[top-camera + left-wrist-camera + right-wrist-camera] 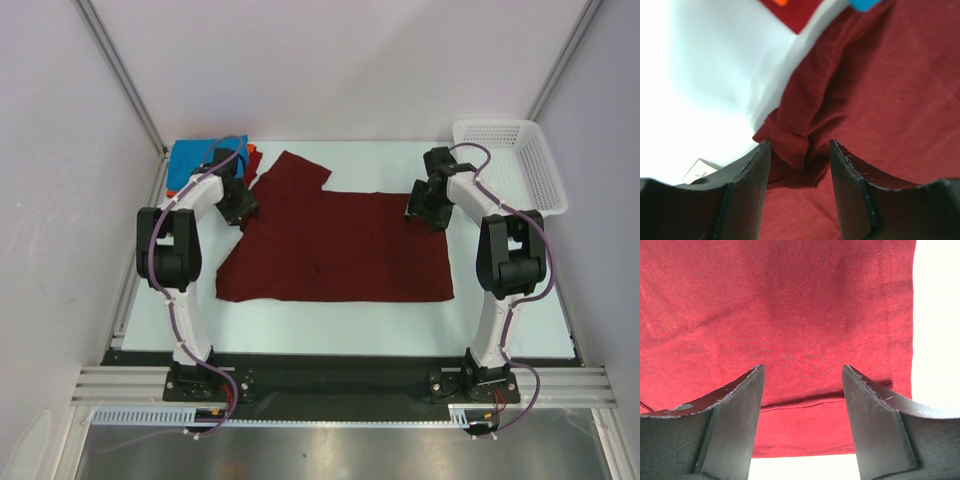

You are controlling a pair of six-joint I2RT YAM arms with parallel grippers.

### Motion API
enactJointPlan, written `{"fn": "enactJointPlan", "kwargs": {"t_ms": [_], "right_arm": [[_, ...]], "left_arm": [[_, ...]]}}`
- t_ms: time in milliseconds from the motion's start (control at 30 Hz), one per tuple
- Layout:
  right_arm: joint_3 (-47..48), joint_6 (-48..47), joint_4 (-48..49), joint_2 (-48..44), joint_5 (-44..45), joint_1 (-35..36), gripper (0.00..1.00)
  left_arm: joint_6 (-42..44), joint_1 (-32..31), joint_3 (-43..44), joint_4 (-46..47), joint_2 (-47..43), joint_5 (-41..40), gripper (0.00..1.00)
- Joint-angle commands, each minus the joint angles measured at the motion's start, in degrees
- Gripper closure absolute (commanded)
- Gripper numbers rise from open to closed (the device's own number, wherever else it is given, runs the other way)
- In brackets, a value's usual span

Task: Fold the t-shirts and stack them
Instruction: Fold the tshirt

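Maroon shirt (335, 245), spread flat on table (330, 325). Left gripper (799, 145) open, straddling bunched shirt edge. Right gripper (803, 369) open above hem. Blue shirt (192, 160) and orange shirt (256, 160) heaped far-left. White basket (540, 175) far-right. Pale walls (350, 60) around.

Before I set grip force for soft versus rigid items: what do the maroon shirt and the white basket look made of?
Maroon shirt: soft knit cloth, probably cotton jersey, matte; the right wrist view shows a fine texture and a stitched hem, and it creases. White basket: apparently rigid moulded plastic with open mesh walls; its sheen is too small to judge.
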Motion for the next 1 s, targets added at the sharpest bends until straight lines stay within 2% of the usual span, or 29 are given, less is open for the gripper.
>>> {"fn": "enactJointPlan", "kwargs": {"t_ms": [0, 100, 167, 267, 300, 367, 467, 600, 833, 867, 967], "right_arm": [[2.41, -0.36, -0.34, 0.32, 0.41, 0.41, 0.31], [2.5, -0.18, -0.33, 0.59, 0.32, 0.76, 0.32], [2.5, -0.18, -0.33, 0.85, 0.41, 0.94, 0.32], [2.24, -0.1, -0.51, 1.46, 0.67, 1.38, 0.32], [2.15, -0.01, -0.95, 1.64, 0.93, 1.64, 0.33], [1.71, 0.6, -1.47, 2.6, 0.85, 1.82, 0.37], [-0.38, 2.01, -1.22, 2.7, 0.24, 2.08, 0.44], [-3.03, 3.33, 0.89, 2.08, -0.12, 2.0, 0.47], [-3.47, 2.98, 0.63, 3.31, -0.03, 2.0, 0.48], [-3.39, 3.07, 0.54, 3.57, -0.12, 2.0, 0.49], [-3.21, 2.98, 0.63, 4.1, 0.06, 2.0, 0.49]], "left_arm": [[-2.57, 0.69, 2.72, -2.29, 1.37, -2.08, 0.44], [-2.13, 0.95, 2.99, -2.12, 2.16, -2.09, 0.46], [-1.52, 1.13, 3.25, -1.77, 2.52, -1.82, 0.53], [-0.2, 1.92, 3.25, -0.98, 2.69, -1.21, 0.75], [0.33, 2.09, 3.42, -0.89, 2.69, -1.21, 0.85], [2.34, 2.45, 3.6, -0.1, 1.91, -1.82, 0.91], [7.86, 2.71, 3.42, 2.79, 0.33, -2.7, 0.95], [14.21, 3.76, 4.13, 4.56, 0.06, -2.88, 0.95], [20.89, 7.28, 5.27, 6.93, 1.46, 1.52, 0.92], [21.68, 7.8, 5.97, 6.67, 1.72, 3.43, 0.88], [21.69, 8.42, 6.5, 5.26, 2.17, 1.96, 0.87]]}}
